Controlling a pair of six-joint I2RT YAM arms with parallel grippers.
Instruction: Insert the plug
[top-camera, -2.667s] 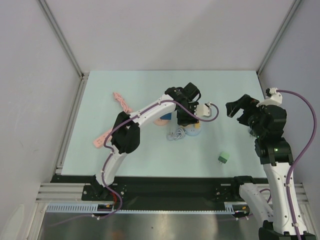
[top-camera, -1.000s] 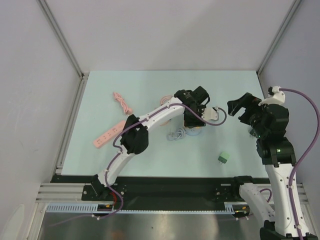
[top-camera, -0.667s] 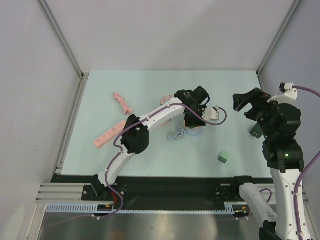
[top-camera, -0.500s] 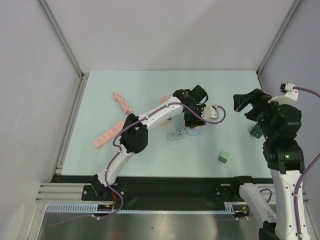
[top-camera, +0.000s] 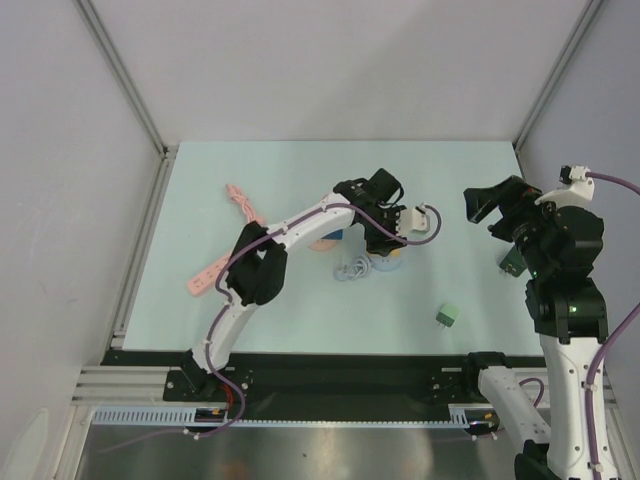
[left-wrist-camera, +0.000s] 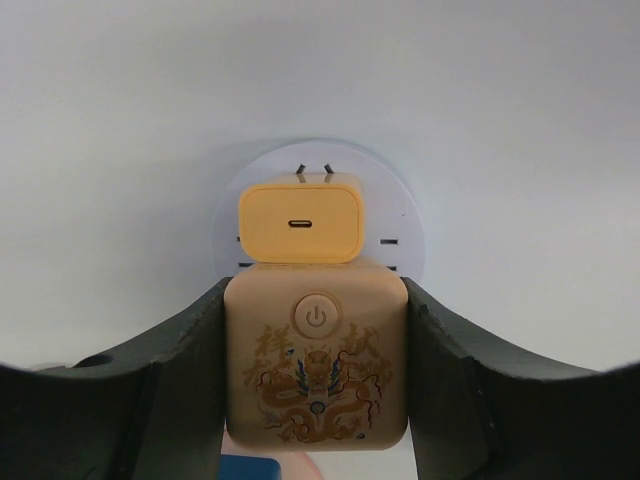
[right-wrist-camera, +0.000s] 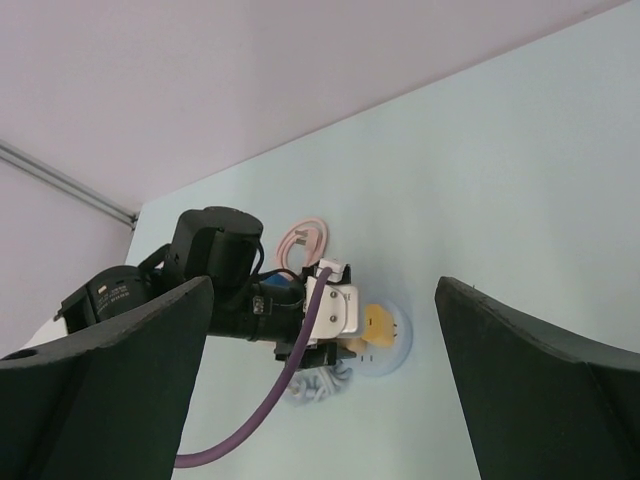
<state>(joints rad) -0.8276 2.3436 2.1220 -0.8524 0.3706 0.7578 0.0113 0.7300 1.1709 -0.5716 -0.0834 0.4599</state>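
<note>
My left gripper (left-wrist-camera: 315, 300) is shut on an orange cube (left-wrist-camera: 315, 370) with a power button and a dragon print. Just past the cube a yellow plug (left-wrist-camera: 300, 222) with a USB-C port lies on a round white socket disc (left-wrist-camera: 400, 190), with two slots showing at its far edge. In the top view the left gripper (top-camera: 385, 240) is low over the disc (top-camera: 385, 264) at mid-table. In the right wrist view the plug (right-wrist-camera: 378, 323) rests on the disc (right-wrist-camera: 402, 345). My right gripper (top-camera: 490, 205) is open and empty, up in the air at the right.
A pink power strip (top-camera: 205, 275) and a pink cable (top-camera: 240, 203) lie at the left. A white cable bundle (top-camera: 352, 268) and a blue object (top-camera: 335, 237) lie beside the disc. A green plug (top-camera: 446, 317) lies at the front right, and another green piece (top-camera: 510, 262) by the right arm.
The left gripper has shifted slightly left over the disc, still shut on the cube. The right arm rose about a second ago and has since held still.
</note>
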